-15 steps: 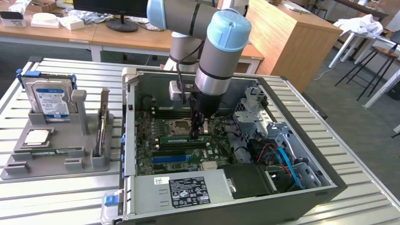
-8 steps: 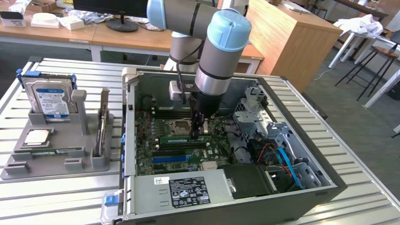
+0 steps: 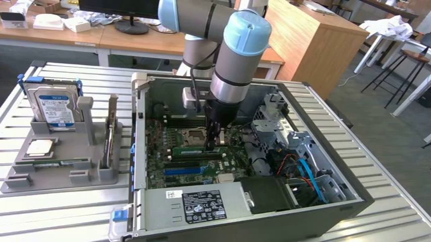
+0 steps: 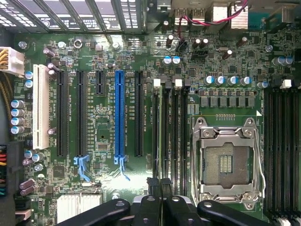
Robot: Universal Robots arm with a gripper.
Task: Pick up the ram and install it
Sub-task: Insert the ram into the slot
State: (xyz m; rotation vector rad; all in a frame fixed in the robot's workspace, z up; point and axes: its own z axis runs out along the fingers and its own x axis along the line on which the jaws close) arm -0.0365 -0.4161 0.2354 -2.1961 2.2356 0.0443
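The ram [image 3: 192, 149] is a long green stick standing on edge among the memory slots of the motherboard [image 3: 181, 166] inside the open computer case. My gripper [image 3: 214, 146] reaches straight down into the case and is shut on the ram's end toward the exterior view's right. In the wrist view the ram [image 4: 162, 132] appears edge-on as a thin green line in a black slot beside the empty processor socket [image 4: 225, 162]. My gripper [image 4: 160, 186] has its black fingers [image 4: 151, 202] close together over it.
A grey holder [image 3: 20, 179] on the exterior view's left carries a blue-labelled hard drive [image 3: 55, 108], a square silver chip [image 3: 40, 147] and a green strip [image 3: 54, 162]. The case walls [image 3: 138, 151], drive cages [image 3: 283, 126] and power supply [image 3: 202, 204] crowd the arm.
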